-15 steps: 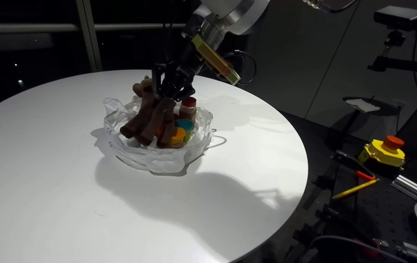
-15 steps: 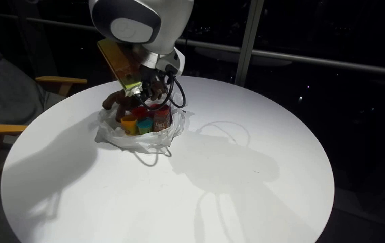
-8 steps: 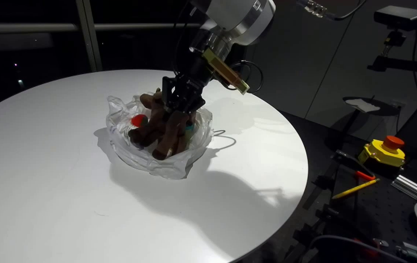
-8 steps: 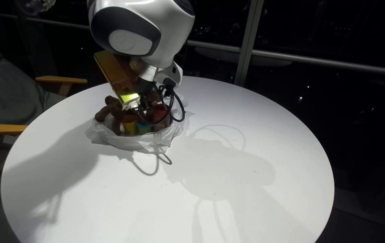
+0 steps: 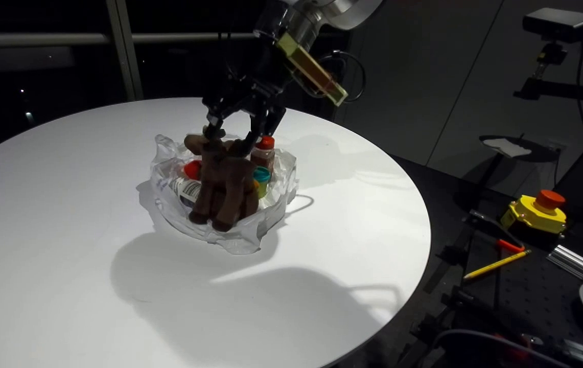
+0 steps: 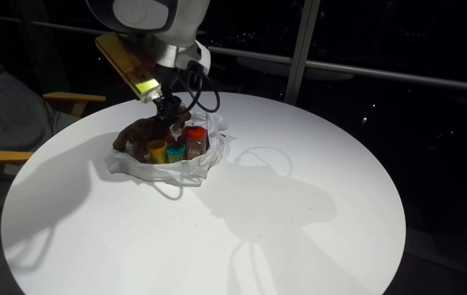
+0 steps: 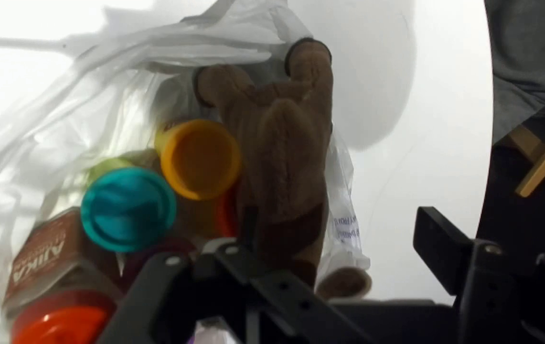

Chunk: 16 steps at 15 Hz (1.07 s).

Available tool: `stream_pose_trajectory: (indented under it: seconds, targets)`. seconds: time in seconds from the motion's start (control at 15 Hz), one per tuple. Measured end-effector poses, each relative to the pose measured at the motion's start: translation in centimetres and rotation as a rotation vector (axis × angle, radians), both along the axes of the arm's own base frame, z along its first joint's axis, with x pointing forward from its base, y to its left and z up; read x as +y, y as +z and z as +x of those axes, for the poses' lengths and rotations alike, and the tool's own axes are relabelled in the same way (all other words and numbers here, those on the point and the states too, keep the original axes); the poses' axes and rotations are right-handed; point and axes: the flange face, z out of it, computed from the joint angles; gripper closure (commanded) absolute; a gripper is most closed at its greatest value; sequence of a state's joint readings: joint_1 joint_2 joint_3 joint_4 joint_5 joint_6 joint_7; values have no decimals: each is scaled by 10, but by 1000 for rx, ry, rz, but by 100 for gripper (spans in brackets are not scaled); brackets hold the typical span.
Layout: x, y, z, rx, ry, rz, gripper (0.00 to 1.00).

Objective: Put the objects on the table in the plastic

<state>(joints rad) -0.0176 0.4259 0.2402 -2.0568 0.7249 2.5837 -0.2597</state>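
Note:
A crumpled white plastic bag lies spread open on the table. Inside it a brown plush animal leans over at one side, its legs toward the bag's rim. Beside the plush stand an orange tub, a teal-lidded tub and a red-capped spice jar. A red round thing and a container with a printed label also show in the bag. Just above the plush my gripper is open, jaws wide apart. One finger overlaps the plush in the wrist view; whether it touches cannot be told.
The round white table carries the bag near its far side in both exterior views. A grey chair with wooden arms stands by the table. A dark bench with a yellow stop-button box and a pencil is beyond the edge.
My gripper first dipped with the plush into the bag, then opened and rose. The plush has been let go and has shifted, uncovering the jar and the printed container.

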Motion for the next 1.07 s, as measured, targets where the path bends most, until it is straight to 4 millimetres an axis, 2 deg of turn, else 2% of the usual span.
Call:
stream_pose_trajectory:
  seconds: [0.2,0.33,0.47,0.73,0.93,1.07]
  targets:
    - [-11,44,9,-24,-85,-96,0]
    - [-29,72,12,-25,-167,-172,0]
    - [-50,92,7,13,-240,-248,0]
    - [-75,109,-23,241,-306,-356,0]
    - [-80,110,-54,404,-288,-387,0]
    - [-81,113,-70,449,-283,-402,0]
